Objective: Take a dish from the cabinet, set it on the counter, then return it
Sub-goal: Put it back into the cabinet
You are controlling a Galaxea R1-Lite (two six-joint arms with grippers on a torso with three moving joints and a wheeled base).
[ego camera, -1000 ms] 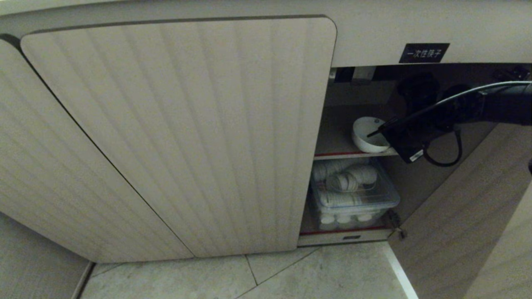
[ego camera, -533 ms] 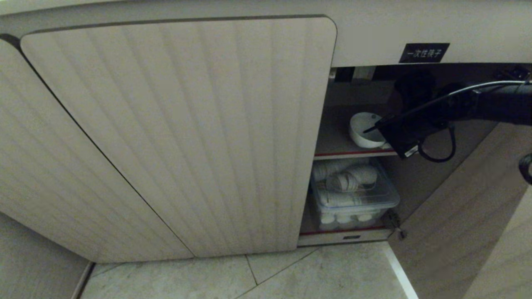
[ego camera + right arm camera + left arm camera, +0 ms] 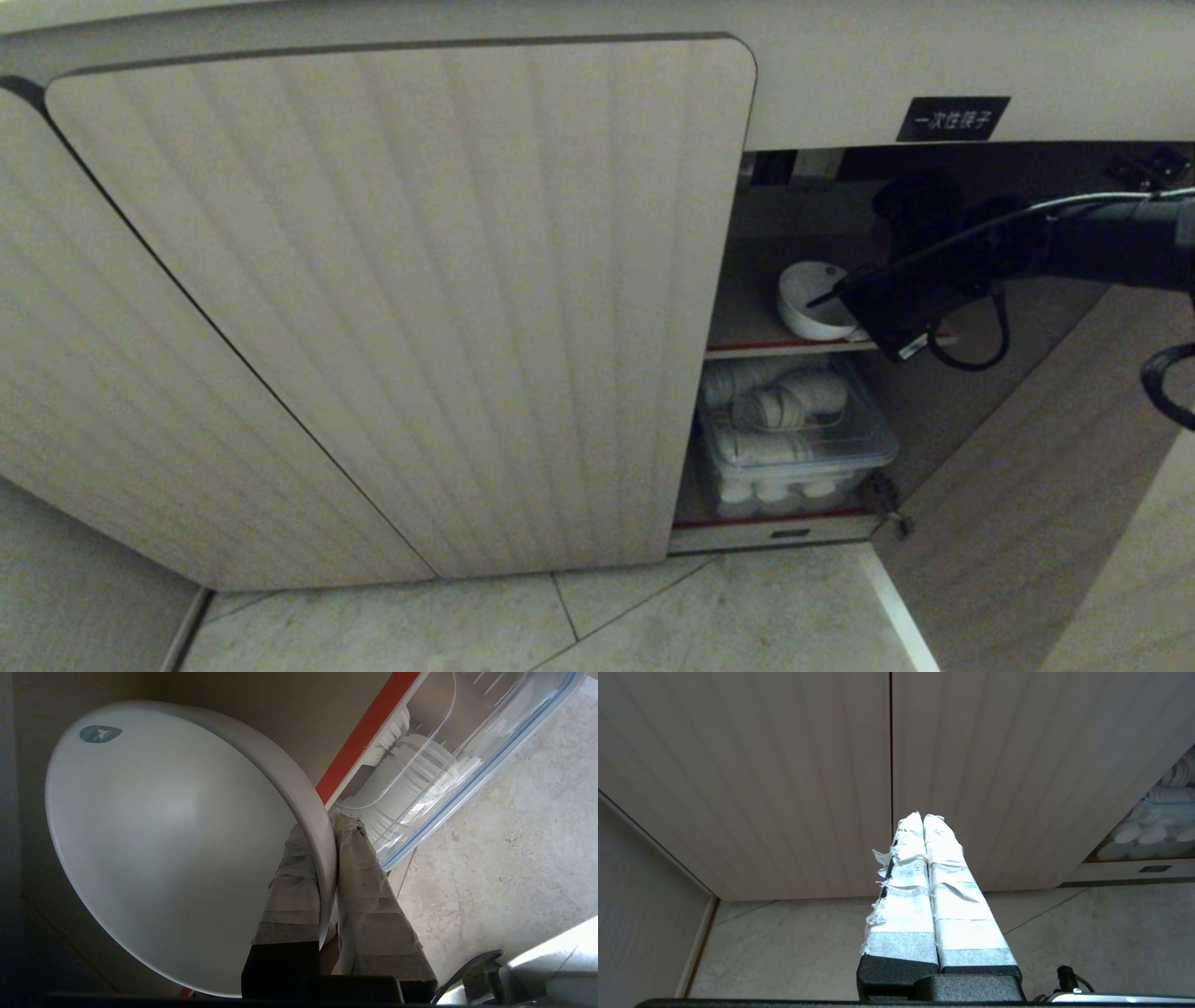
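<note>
The dish [image 3: 810, 301] is a small white bowl on the upper shelf of the open cabinet [image 3: 775, 341], just behind the shelf's red front edge. My right gripper [image 3: 840, 297] reaches in from the right and is shut on the dish's near rim. In the right wrist view one taped finger lies inside the dish [image 3: 163, 835] and the other outside the rim, with the right gripper [image 3: 322, 828] pinching the wall. My left gripper [image 3: 923, 817] is parked low in front of the closed ribbed doors, its taped fingers pressed together and empty. The counter is out of view.
A clear plastic bin [image 3: 794, 439] of stacked white cups fills the lower shelf, also seen in the right wrist view [image 3: 448, 756]. The closed ribbed door [image 3: 420, 308] stands left of the opening, the open door [image 3: 1036, 485] right. A black label [image 3: 952, 119] sits above. Tiled floor [image 3: 653, 625] lies below.
My right arm has carried the dish a little leftward and deeper onto the upper shelf. The grip has stayed shut on the rim.
</note>
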